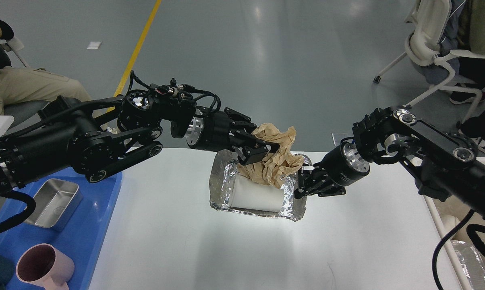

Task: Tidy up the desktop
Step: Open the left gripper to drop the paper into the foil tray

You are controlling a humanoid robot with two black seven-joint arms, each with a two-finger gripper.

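Crumpled brown paper (276, 155) is sitting clamped in the left gripper (262, 150) above the foil tray (220, 181), whose rim the right gripper (303, 177) is pinching.

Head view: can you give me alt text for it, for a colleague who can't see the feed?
Left end effector grips crumpled brown paper over a foil tray holding a white paper cup lying on its side, mid white desktop. Right end effector is at the tray's right rim.

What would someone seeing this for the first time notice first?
Probably the foil tray in the middle of the white desktop, with a white paper cup on its side and crumpled brown paper inside. The left gripper is clamped on the paper from above, while the right gripper grips the tray's right rim. At far left, a blue tray holds a steel container and pink mug.
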